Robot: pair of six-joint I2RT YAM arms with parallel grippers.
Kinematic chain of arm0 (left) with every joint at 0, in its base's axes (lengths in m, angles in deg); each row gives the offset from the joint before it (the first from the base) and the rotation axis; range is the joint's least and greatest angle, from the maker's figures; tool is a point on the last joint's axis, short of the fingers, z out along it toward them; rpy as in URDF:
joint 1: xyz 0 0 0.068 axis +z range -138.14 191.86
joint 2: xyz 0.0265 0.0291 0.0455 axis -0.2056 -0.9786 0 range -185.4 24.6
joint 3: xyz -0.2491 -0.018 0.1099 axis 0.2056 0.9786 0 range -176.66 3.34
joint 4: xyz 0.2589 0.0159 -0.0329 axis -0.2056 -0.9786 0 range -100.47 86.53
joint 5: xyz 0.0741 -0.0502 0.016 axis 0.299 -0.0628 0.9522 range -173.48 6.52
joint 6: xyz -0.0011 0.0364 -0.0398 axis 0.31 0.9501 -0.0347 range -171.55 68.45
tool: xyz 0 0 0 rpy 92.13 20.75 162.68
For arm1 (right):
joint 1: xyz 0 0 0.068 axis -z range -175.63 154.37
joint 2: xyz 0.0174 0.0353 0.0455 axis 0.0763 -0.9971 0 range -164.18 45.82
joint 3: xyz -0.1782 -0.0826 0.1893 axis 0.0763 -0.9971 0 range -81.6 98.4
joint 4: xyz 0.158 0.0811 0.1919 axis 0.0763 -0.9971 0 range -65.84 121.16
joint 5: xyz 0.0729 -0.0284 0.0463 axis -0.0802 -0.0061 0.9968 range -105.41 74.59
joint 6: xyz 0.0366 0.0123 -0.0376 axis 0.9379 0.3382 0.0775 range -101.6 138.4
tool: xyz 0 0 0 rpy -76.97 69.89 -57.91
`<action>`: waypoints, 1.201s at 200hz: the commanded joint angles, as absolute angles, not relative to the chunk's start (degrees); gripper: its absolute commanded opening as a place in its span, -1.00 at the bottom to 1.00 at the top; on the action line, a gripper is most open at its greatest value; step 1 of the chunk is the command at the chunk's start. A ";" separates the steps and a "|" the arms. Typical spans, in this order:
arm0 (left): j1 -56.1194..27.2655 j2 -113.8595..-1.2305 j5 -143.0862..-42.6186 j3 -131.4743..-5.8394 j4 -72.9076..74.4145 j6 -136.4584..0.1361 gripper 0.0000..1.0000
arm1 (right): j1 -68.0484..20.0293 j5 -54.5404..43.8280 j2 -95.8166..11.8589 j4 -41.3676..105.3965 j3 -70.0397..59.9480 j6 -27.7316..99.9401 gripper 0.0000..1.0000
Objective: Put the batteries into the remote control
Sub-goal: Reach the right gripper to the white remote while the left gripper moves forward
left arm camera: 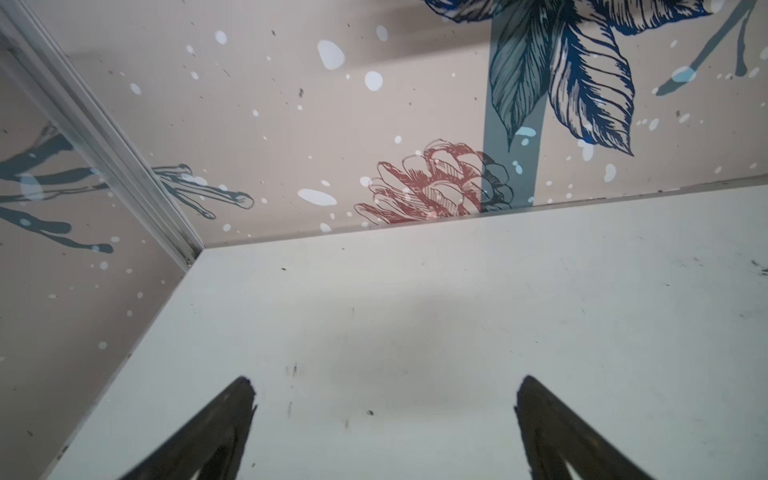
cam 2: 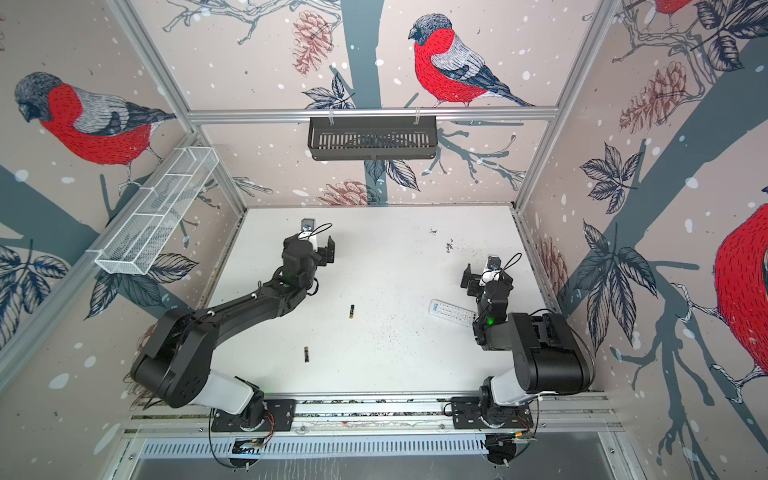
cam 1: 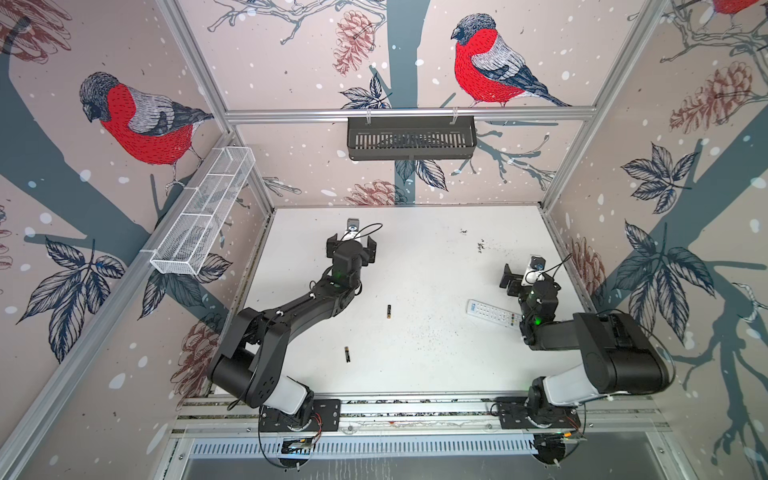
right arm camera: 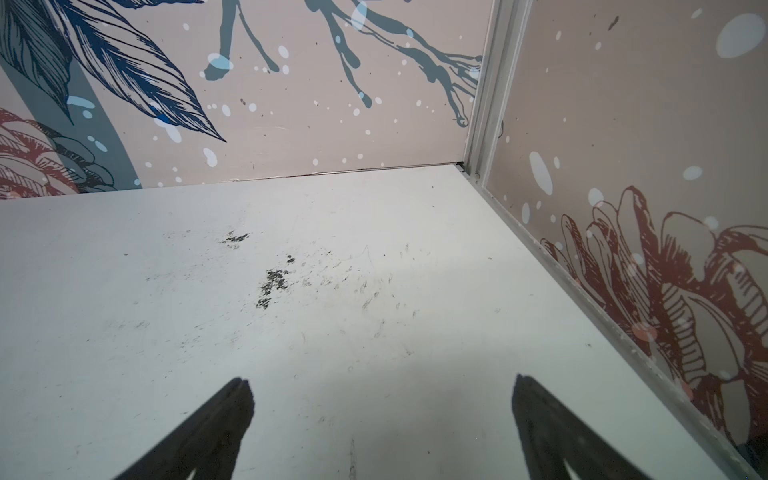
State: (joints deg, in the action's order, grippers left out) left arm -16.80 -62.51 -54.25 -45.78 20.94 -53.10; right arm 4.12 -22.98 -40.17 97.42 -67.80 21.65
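Scuffed white bench point(cam 1: 415, 257) inside bird-print walls point(cam 1: 291, 62).
Black basket point(cam 1: 411, 139) hung at back, white mesh basket point(cam 1: 203, 216) hung at left; left hand point(left arm camera: 384, 399), right hand point(right arm camera: 382, 399) spread apart.

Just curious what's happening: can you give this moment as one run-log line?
left gripper: open, empty | right gripper: open, empty | far battery, near battery: loose on table | remote control: buttons up | loaded: none

A lab test cell: aluminium frame point(cam 1: 407, 113), bird-print walls point(cam 1: 291, 83), white tabletop point(cam 1: 436, 270).
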 commanded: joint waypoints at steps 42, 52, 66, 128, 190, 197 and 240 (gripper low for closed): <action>-27.98 -66.32 -48.22 -58.94 -16.71 -66.79 0.96 | 0.42 -31.65 -35.02 87.21 -63.61 22.62 0.99; -28.28 -65.83 -52.32 -58.67 -17.67 -66.93 0.96 | 0.07 -34.58 -32.75 76.48 -59.72 26.07 0.99; -28.50 -64.79 -57.66 -58.21 -18.13 -67.57 0.96 | -0.27 -38.85 -31.15 59.58 -53.32 33.64 0.99; -28.65 -62.50 -65.37 -57.30 -16.73 -66.24 0.96 | -2.82 -32.24 -28.81 14.36 -43.40 54.58 0.99; -28.65 -61.55 -69.29 -57.83 -15.90 -63.70 0.96 | -1.26 -22.17 -15.50 12.01 -52.87 57.45 0.98; -28.65 -61.47 -70.91 -58.06 -15.73 -63.05 0.96 | -0.68 -21.00 -15.10 12.60 -53.73 57.83 0.99; -28.61 -60.86 -72.11 -58.55 -16.78 -63.26 0.96 | 2.83 -18.97 -17.09 11.93 -54.40 57.64 0.99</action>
